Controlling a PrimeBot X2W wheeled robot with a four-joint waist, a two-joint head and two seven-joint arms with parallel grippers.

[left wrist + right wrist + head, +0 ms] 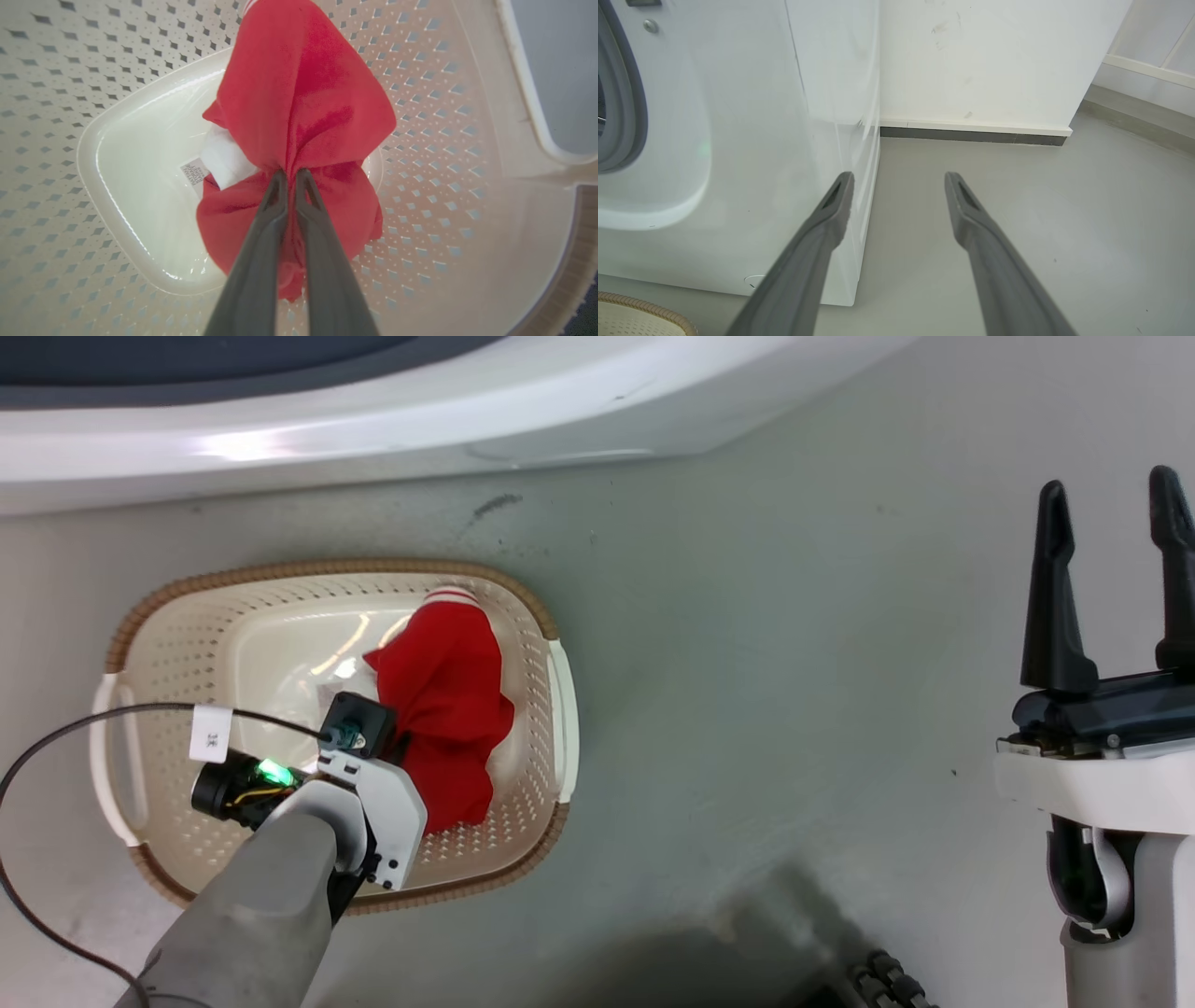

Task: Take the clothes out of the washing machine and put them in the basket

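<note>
The washing machine [738,140] stands white against the wall [980,60], the grey rim of its porthole at the left edge of the right wrist view; in the head view its front runs along the top of the picture; the grey floor [794,663] spreads below it. The basket [327,569] sits on the floor just in front of the machine, to the robot's left, cream with a brown woven-look rim and perforated sides. The clothes [448,709], one bright red bunch with a red-and-white striped edge toward the basket's far rim, lie inside the basket in its right half, the fabric draping down onto the base and side wall. The left end effector [292,173] reaches down into the basket, its two dark fingers pressed nearly together and clenched on a fold of the red fabric. The right end effector [1109,485] is held off to the right over bare floor, well apart from the basket, fingers spread wide and gripping nothing. A small paper label [195,171] shows on the basket's base, just beside the cloth.
</note>
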